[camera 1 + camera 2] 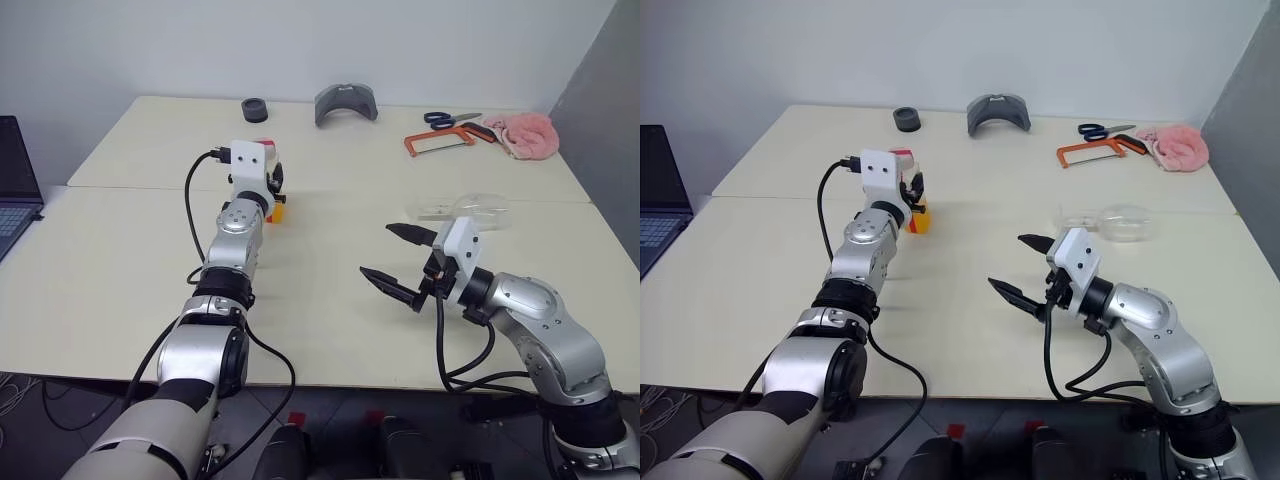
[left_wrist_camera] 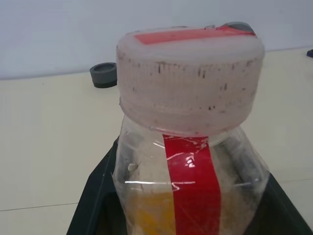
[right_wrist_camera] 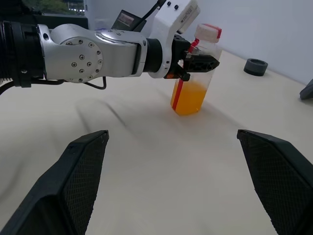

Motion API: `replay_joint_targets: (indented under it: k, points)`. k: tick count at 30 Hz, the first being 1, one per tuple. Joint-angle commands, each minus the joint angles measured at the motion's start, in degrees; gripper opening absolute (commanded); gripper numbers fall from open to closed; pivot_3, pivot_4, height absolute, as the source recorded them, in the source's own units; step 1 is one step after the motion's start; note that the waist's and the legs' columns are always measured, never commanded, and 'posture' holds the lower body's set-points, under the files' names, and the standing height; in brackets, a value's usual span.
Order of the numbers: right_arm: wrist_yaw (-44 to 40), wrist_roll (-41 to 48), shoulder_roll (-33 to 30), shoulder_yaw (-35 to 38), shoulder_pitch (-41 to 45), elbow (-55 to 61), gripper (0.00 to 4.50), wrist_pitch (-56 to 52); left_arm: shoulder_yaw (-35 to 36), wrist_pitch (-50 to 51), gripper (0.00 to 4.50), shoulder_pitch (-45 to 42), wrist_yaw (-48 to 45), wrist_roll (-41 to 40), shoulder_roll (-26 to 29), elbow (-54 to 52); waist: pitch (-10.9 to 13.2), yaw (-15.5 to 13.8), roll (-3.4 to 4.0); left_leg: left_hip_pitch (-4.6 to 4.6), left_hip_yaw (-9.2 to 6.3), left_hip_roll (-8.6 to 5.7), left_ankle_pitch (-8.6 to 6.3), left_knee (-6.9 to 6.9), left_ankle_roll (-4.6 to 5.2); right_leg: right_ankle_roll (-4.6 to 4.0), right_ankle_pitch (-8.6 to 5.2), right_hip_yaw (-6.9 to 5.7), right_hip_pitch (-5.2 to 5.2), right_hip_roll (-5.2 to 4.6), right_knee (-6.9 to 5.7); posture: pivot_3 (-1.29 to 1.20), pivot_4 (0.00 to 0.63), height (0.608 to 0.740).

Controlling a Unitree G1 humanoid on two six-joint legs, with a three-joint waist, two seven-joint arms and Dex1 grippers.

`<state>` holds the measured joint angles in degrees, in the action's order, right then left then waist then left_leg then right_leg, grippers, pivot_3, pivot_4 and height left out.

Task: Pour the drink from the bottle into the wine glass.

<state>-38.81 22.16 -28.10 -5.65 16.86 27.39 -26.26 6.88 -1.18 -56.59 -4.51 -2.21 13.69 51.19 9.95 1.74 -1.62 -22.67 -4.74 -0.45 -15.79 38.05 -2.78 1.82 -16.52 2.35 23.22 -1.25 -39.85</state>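
I see my left pincer (image 3: pixel 198 62) closed around the bottle (image 3: pixel 194 73), its black fingers (image 2: pixel 95 196) pressing both sides of the clear body below the red and white cap (image 2: pixel 190 78). The bottle stands upright on the tabletop (image 1: pixel 330 300) and the orange drink (image 3: pixel 188 98) fills only its lower part. My right pincer (image 1: pixel 400 262) is wide open and holds nothing; it hangs some way above the tabletop, well apart from the bottle. The wine glass (image 1: pixel 1110 220) lies on its side behind the right pincer. The tabletop is pale cream. Along its far edge are a small dark ring (image 1: pixel 255 109), a grey curved piece (image 1: pixel 346 103), scissors (image 1: pixel 450 119), an orange saw (image 1: pixel 440 141) and a pink cloth (image 1: pixel 527 134). A white wall (image 1: pixel 300 40) stands behind, and a laptop (image 1: pixel 15 185) is at the left.
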Motion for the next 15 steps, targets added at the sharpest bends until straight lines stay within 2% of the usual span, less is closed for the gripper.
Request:
replay_joint_targets:
  k: [1,7,10,15]
  points:
    - [-0.2,0.8,0.1,0.7,1.2,1.9,4.50,0.6,0.2,-2.6,1.78,-0.6,-0.9,-0.4,0.0,-3.0,0.0,0.0,0.00,0.00,0.00,0.00,0.00,0.00,0.00,0.00,0.00,0.00,0.00,0.00,0.00,0.00,0.150,0.740]
    - [-0.1,1.4,-0.3,1.9,1.5,2.6,4.50,0.4,0.5,-4.1,1.78,4.0,-11.3,-6.1,-2.0,-10.4,0.0,0.0,0.00,-0.01,-0.01,0.04,0.07,0.00,-0.12,0.00,0.00,0.00,0.01,-0.02,0.00,0.00,0.150,0.740]
    - [0.0,3.2,-1.1,3.7,1.0,4.2,4.50,-0.9,-1.2,-1.5,1.78,7.8,-21.4,-10.4,-3.0,-17.1,0.0,0.0,0.00,-0.05,0.00,0.04,0.10,0.01,-0.17,0.00,0.00,0.00,0.02,-0.04,0.00,0.00,0.150,0.740]
    - [1.4,10.7,-4.0,9.6,-1.0,10.6,4.50,-7.0,-9.0,8.6,1.78,16.0,-45.2,-19.0,-1.5,-32.0,0.0,0.0,0.01,-0.07,-0.01,0.09,0.10,0.00,-0.18,-0.01,0.00,0.00,0.01,-0.05,0.01,0.00,0.150,0.740]
